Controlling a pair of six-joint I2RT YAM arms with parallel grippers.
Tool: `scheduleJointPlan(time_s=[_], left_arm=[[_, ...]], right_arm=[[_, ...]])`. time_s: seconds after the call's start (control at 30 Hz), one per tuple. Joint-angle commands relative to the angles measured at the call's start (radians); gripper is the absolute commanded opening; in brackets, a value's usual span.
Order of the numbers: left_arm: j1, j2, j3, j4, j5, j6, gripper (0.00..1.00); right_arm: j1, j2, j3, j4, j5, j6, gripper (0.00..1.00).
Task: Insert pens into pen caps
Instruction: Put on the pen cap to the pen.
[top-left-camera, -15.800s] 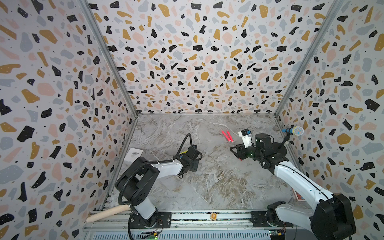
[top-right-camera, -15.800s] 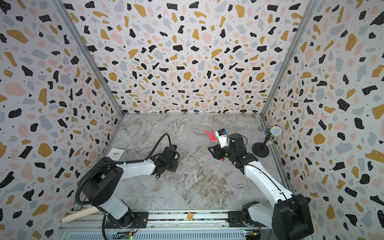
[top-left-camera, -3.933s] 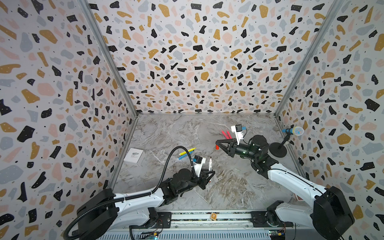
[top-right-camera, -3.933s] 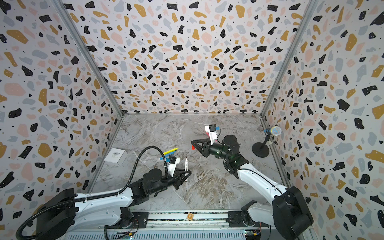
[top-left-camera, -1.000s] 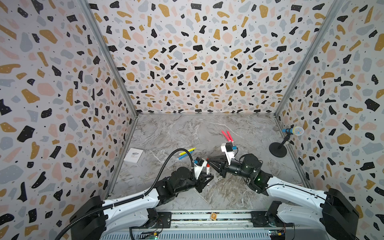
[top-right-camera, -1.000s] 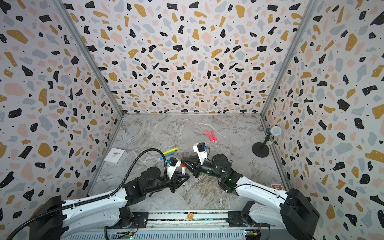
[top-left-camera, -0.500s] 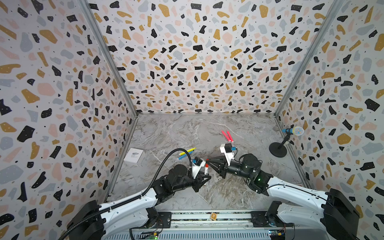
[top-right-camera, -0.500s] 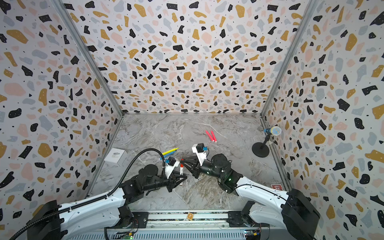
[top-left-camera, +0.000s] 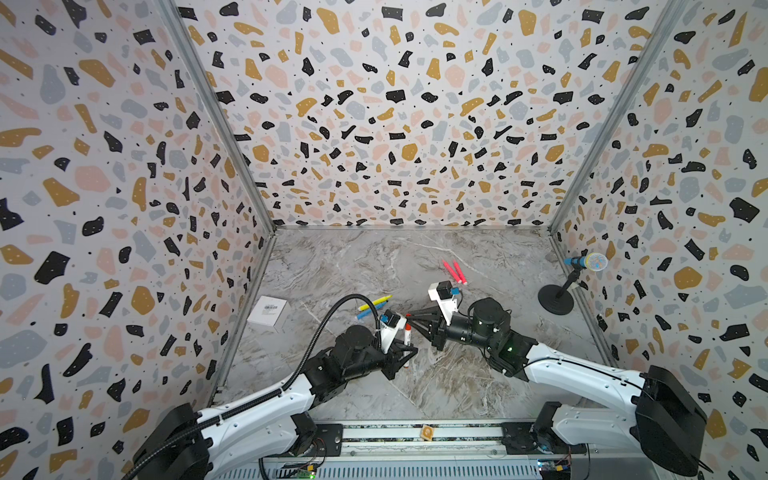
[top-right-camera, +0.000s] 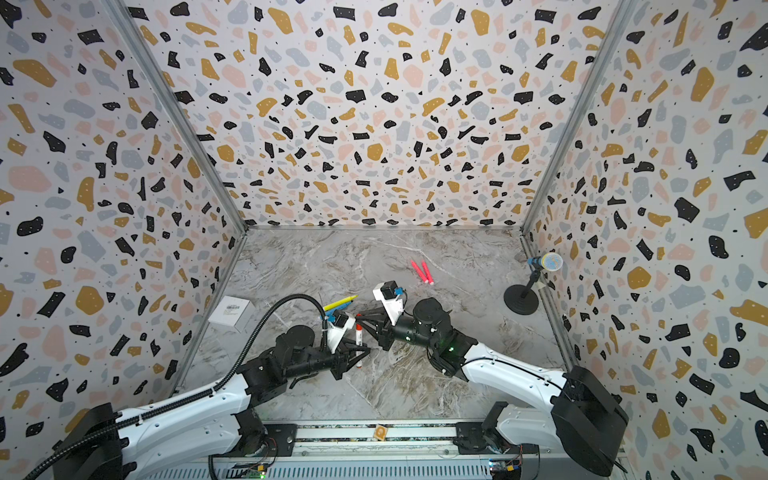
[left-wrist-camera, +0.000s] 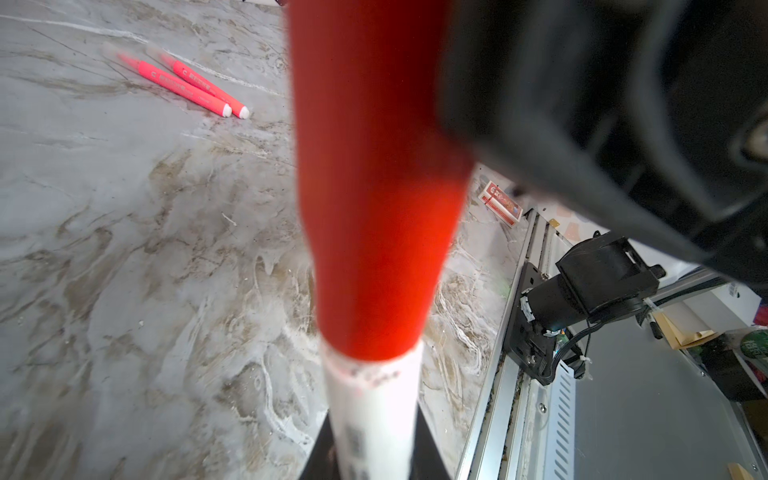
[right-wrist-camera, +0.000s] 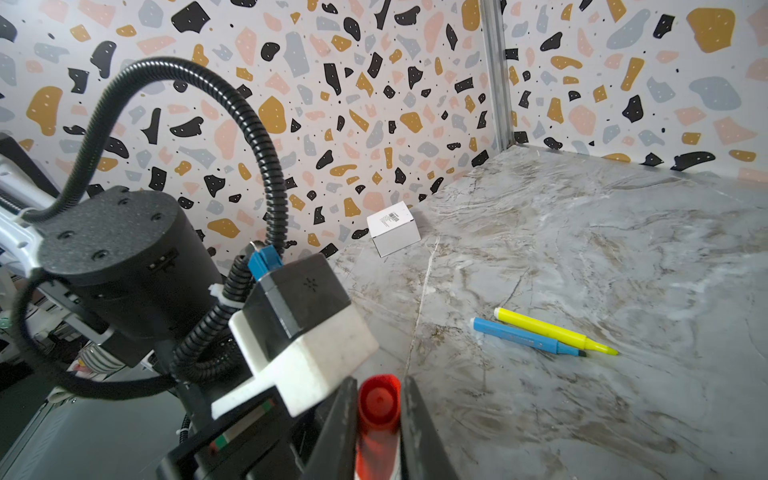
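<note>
Marbled grey desk (top-left-camera: 457, 386) between speckled walls, with both arms meeting near its middle. My left gripper (top-left-camera: 408, 353) is clamped on the white-barrelled pen (top-left-camera: 407, 343), holding it upright above the desk. My right gripper (top-left-camera: 411, 319) is pinching the red cap (top-left-camera: 408, 328).

That cap is what has changed. About 4 seconds back it hung apart from the pen, farther back; 1 second ago it had closed in. Now it sits over the pen's upper end. In the left wrist view the cap's rim overlaps the white barrel with no gap I can make out. I judge this pen as good as capped, though 1 last push may be needed.

The yellow pen (top-left-camera: 374, 303) and blue pen (top-left-camera: 368, 314) lie side by side just far-left of the grippers, tips bare. The 2 pink pens (top-left-camera: 454, 272) lie farther back to the right.
</note>
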Motion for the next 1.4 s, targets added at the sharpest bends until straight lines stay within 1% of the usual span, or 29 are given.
scheduleJointPlan(time_s=[0.0,0.1,0.23,0.3,0.5,0.67,0.87,0.93,1.1,1.27,1.37], left_arm=[[0.053,-0.056,0.164,0.415,-0.163,0.007,0.00],[0.054,-0.061,0.174,0.378,-0.164,0.039,0.00],[0.053,-0.071,0.168,0.394,-0.152,0.042,0.00],[0.053,-0.068,0.171,0.397,-0.151,0.042,0.00],[0.051,-0.061,0.185,0.394,-0.150,0.067,0.00],[0.052,-0.077,0.173,0.438,-0.175,0.065,0.00],[0.051,-0.089,0.160,0.498,-0.212,0.049,0.00],[0.052,-0.097,0.162,0.497,-0.218,0.052,0.00],[0.053,-0.105,0.175,0.491,-0.224,0.058,0.00],[0.053,-0.100,0.163,0.502,-0.224,0.056,0.00],[0.053,-0.097,0.157,0.498,-0.220,0.054,0.00]], right_arm=[[0.091,0.063,-0.066,-0.500,-0.316,-0.070,0.00],[0.088,0.074,-0.019,-0.591,-0.302,-0.101,0.00],[0.079,0.116,0.031,-0.657,-0.346,-0.122,0.00],[0.080,0.127,0.039,-0.674,-0.350,-0.129,0.00],[0.097,0.143,0.029,-0.680,-0.378,-0.127,0.00],[0.109,0.156,0.006,-0.690,-0.393,-0.119,0.00],[0.179,0.161,-0.032,-0.666,-0.390,-0.081,0.00],[0.198,0.158,-0.069,-0.626,-0.401,-0.051,0.00],[0.263,0.162,-0.110,-0.587,-0.383,-0.003,0.00],[0.260,0.133,-0.103,-0.600,-0.327,0.008,0.00],[0.224,0.112,-0.087,-0.629,-0.301,-0.009,0.00]])
